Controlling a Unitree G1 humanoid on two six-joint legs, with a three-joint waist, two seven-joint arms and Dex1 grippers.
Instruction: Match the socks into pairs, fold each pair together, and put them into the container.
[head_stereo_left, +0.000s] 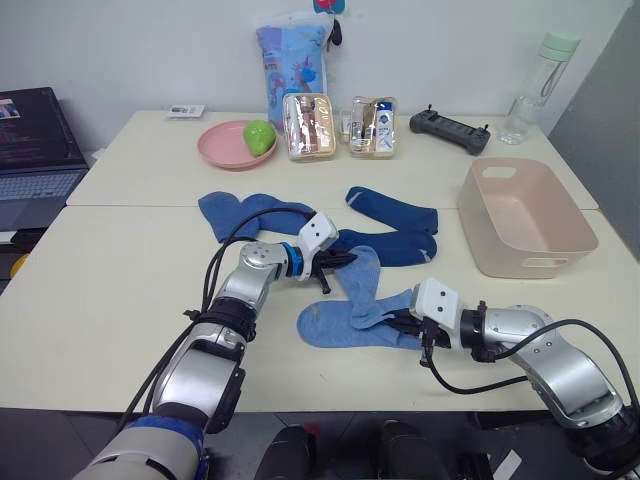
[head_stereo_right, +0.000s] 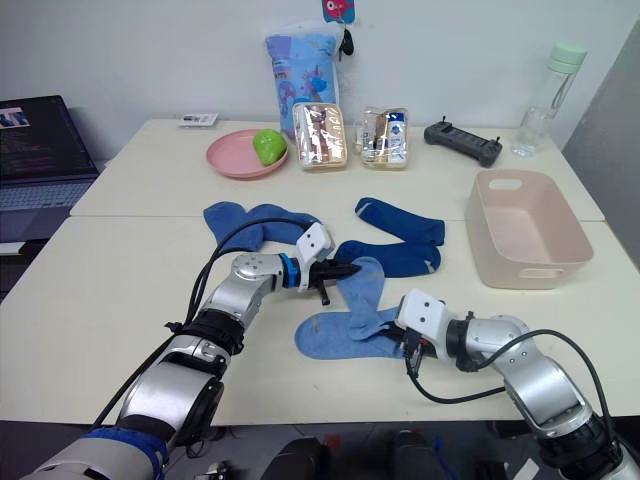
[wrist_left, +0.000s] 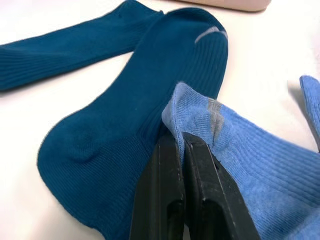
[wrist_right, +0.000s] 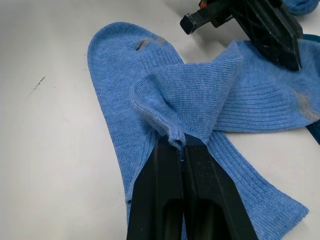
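Observation:
Two light blue socks lie crossed at the table's front middle: one flat (head_stereo_left: 335, 322), one draped over it (head_stereo_left: 362, 278). My left gripper (head_stereo_left: 340, 262) is shut on the draped sock's toe end (wrist_left: 215, 125). My right gripper (head_stereo_left: 402, 326) is shut on a raised fold of the light blue sock (wrist_right: 200, 95). Two dark blue socks (head_stereo_left: 395, 228) lie just behind, and a medium blue sock (head_stereo_left: 240, 212) lies to the left. The pink-beige container (head_stereo_left: 520, 215) stands empty at the right.
Along the back stand a pink plate (head_stereo_left: 222, 146) with a green fruit, a tall patterned bag (head_stereo_left: 290, 55), two clear pouches (head_stereo_left: 310, 127), a black controller (head_stereo_left: 450, 130) and a water bottle (head_stereo_left: 535, 88). A laptop (head_stereo_left: 35, 150) sits far left.

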